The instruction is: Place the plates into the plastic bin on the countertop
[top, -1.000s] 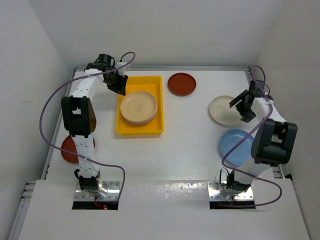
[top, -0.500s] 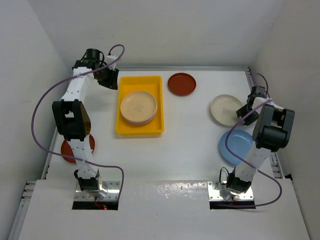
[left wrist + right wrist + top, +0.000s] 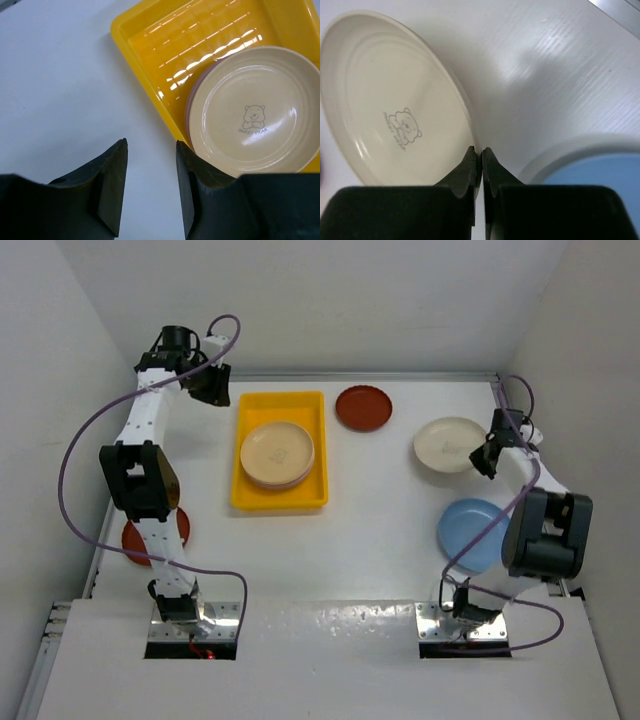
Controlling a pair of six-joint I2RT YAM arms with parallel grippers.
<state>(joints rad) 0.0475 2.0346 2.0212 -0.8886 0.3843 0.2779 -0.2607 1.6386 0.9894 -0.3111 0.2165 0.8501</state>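
The right gripper (image 3: 479,154) is clamping tight on the rim of the cream plate (image 3: 395,100), just beside the light blue plate (image 3: 592,172) on the counter (image 3: 560,65). The left gripper (image 3: 150,162) is hovering with its fingers parted and holding nothing, beside the yellow bin (image 3: 200,45), which is carrying a tan plate (image 3: 255,115).

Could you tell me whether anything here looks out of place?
Nothing spilled or damaged. One red plate lies at the left edge of the countertop, half hidden under the left arm; the right gripper pinches the rim of the cream plate.
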